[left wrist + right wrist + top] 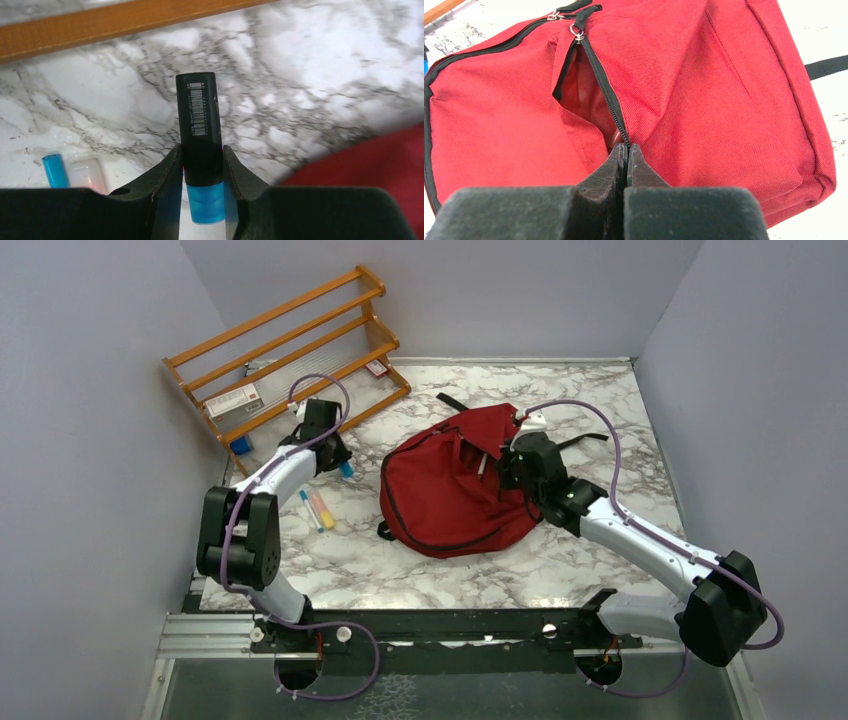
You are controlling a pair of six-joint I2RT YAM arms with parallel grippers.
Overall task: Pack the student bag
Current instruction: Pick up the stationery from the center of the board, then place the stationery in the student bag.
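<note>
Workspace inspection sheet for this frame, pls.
Surface: white marble table, no spills seen.
Job's things: student bag lying mid-table, front pocket zipper open.
Clutter: loose markers left of the bag; wooden rack far left, small boxes on it.
Grippers: left gripper shut on marker; right gripper shut at the bag's pocket zipper.
Cables: purple cables loop along both arms, no snag seen.
Surroundings: grey walls on three sides.
</note>
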